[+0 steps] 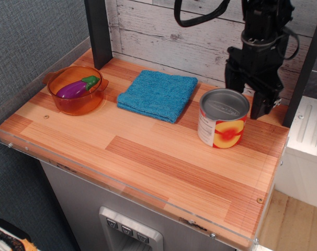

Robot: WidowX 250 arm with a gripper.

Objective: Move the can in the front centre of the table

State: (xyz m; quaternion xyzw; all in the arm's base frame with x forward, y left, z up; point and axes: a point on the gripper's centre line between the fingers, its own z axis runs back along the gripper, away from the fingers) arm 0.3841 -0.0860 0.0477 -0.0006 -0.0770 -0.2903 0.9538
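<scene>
Gripper [246, 93] black, fingers spread, hanging just behind can [223, 118], nothing held, contact with can unclear; can upright on right rear part of table [163, 167], grey lid up, peach label facing front; blue cloth [157, 94] left of can; orange bowl [76, 90] with purple eggplant [77, 87] at far left

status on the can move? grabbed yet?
Not yet. Done: a slight nudge toward the front left; the can stands upright at the table's right side, beside the blue towel. In hand: the gripper hangs open just behind the can, with no grip visible. Left: pushing it to front centre with the open gripper, backing away.
</scene>
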